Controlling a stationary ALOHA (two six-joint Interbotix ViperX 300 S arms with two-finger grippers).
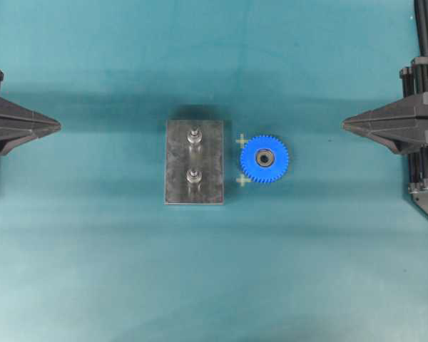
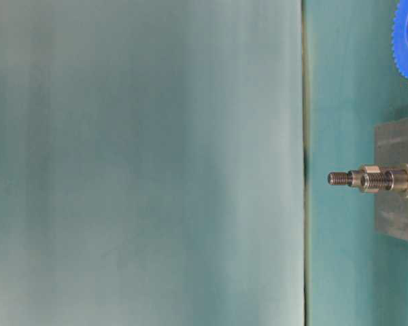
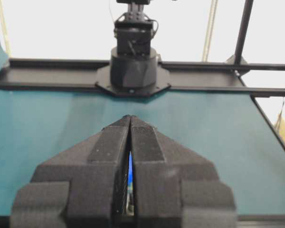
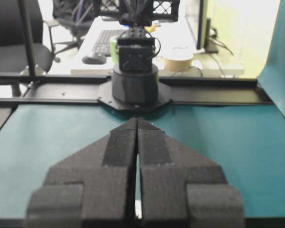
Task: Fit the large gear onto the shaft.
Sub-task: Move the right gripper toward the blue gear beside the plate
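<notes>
While both arms wait at the counter's (image 1: 214,285) edges, the large gear (image 1: 264,158) lies flat on the teal surface, just beside the grey plate (image 1: 178,167), at the plate's three o'clock, not touching it. Two silver pegs stand on the plate; the shaft (image 1: 194,135) is the one toward twelve o'clock, the twin peg (image 1: 194,176) toward six. The left tool (image 1: 55,125) sits at nine o'clock, fingers pressed together, holding nothing. The right tool (image 1: 346,123) sits at three o'clock, likewise closed and empty. Two pale cross marks (image 1: 241,141) flank the gear.
</notes>
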